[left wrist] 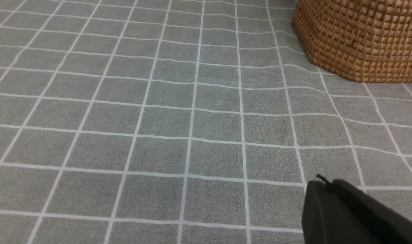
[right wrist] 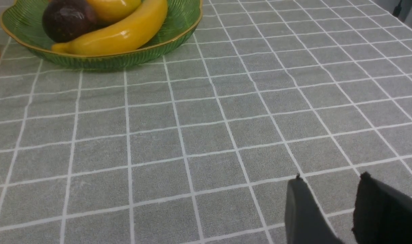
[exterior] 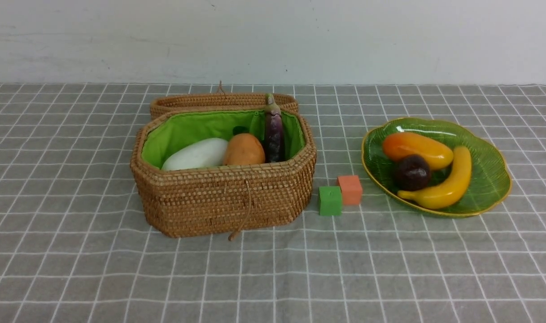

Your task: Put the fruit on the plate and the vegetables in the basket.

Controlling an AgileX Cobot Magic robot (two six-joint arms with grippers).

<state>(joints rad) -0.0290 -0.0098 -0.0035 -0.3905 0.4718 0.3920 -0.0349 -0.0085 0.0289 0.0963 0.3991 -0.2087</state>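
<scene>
On the left of the grey checked tablecloth (exterior: 75,251), a wicker basket (exterior: 223,202) with green lining, lid (exterior: 219,101) folded back behind it, cord loop hanging down the front wall; inside, a white gourd (exterior: 195,154) lying beside an orange-brown potato (exterior: 244,150), both against the front wall; a purple eggplant (exterior: 273,132) standing upright just beside the potato, stem poking above the rim. On the right, well apart from the basket, a green ribbed plate (exterior: 492,175) with a yellow edge; on it an orange-yellow mango (exterior: 417,150), a dark purple round fruit (exterior: 412,172) touching the mango's near side, and a banana (exterior: 447,184) curving along the right of both. Between basket and plate, a green cube (exterior: 330,200) and an orange cube (exterior: 350,189) touching on the cloth. Left gripper (left wrist: 322,184) low over bare cloth well in front of the basket, fingers pressed together, gripping nothing; right gripper (right wrist: 329,183) over bare cloth, well in front of the plate, fingers parted with a gap showing cloth between, empty.
</scene>
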